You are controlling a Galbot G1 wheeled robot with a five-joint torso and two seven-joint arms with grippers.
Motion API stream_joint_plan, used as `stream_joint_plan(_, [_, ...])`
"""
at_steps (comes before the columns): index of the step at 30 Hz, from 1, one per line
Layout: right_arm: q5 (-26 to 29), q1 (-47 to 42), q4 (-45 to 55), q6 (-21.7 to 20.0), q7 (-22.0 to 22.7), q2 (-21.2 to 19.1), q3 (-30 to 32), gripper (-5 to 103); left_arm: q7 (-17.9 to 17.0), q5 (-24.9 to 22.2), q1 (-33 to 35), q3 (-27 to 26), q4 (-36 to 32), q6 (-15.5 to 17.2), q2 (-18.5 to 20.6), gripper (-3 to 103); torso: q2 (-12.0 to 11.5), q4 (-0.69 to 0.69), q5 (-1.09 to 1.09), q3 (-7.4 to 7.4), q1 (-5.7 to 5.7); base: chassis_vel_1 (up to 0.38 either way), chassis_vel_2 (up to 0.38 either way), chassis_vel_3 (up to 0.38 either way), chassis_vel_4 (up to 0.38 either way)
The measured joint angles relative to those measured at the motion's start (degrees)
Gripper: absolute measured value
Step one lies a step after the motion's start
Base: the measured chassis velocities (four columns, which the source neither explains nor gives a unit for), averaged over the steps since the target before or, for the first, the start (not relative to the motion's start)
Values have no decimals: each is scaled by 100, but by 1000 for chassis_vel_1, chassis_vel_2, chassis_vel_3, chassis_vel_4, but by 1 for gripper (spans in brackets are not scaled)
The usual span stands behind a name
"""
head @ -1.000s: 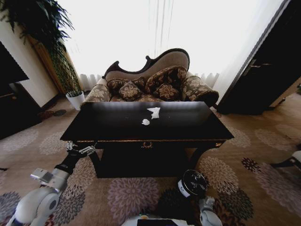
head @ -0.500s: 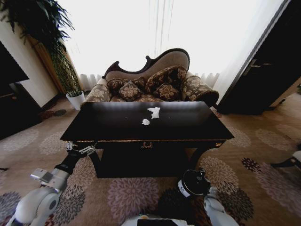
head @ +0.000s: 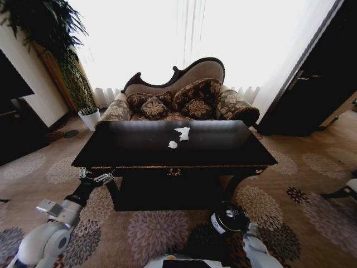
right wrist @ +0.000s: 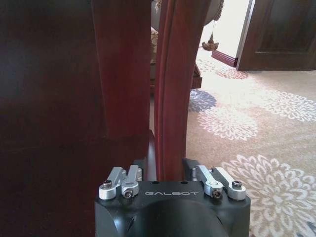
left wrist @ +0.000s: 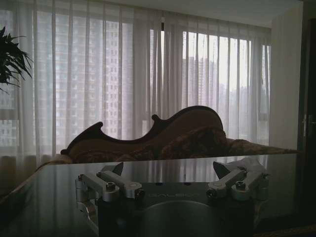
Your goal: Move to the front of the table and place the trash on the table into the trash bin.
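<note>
While the robot stands squarely in front of the table (head: 174, 149), both arms hang low and the trash sits on the glossy tabletop.

2 white paper scraps (head: 182, 133) lie near the middle of the tabletop, one just behind the other, with a patterned sofa (head: 178, 95) beyond. Left gripper (head: 96, 177) hovers at the table's front left corner, fingers (left wrist: 109, 183) spread wide and grasping nothing. Right gripper (right wrist: 172, 180) is low in front of a curved table leg (right wrist: 174, 84), fingers released, the leg standing beyond them. Beside that arm, the trash bin (head: 228, 218) rests on the floor, shiny rim and white label showing.
</note>
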Motion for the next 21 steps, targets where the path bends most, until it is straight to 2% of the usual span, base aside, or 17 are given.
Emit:
stream_joint_plan(3, [0,-38,101,-15,3,44,3,59,0,0,0,0,0,0,0,100,0,0,-1,0,0,0,0,0,0])
stream_joint_plan(5, [0,-54,122,-16,4,52,3,59,0,0,0,0,0,0,0,100,0,0,0,0,0,0,0,0,0])
stream_joint_plan(9, [7,-256,378,-30,8,114,12,81,0,0,0,0,0,0,0,100,0,0,0,0,0,0,0,0,0])
stream_joint_plan(11, [1,-321,453,-30,8,130,11,81,0,0,0,0,0,0,0,100,0,0,0,0,0,0,0,0,0])
stream_joint_plan(13, [-44,-453,621,-2,11,170,16,91,0,0,0,0,0,0,0,100,0,-1,0,0,0,0,0,0,0])
stream_joint_plan(14, [-44,-453,621,-2,11,170,16,91,0,0,0,0,0,0,0,100,0,-1,0,0,0,0,0,0,0])
stream_joint_plan(16, [-77,-648,876,90,22,212,59,99,0,0,0,0,0,0,0,100,0,1,-1,0,0,0,0,0,0])
stream_joint_plan(21, [-140,-860,1089,272,34,256,138,100,0,0,0,0,0,0,0,100,0,0,-1,-1,0,0,0,0,0])
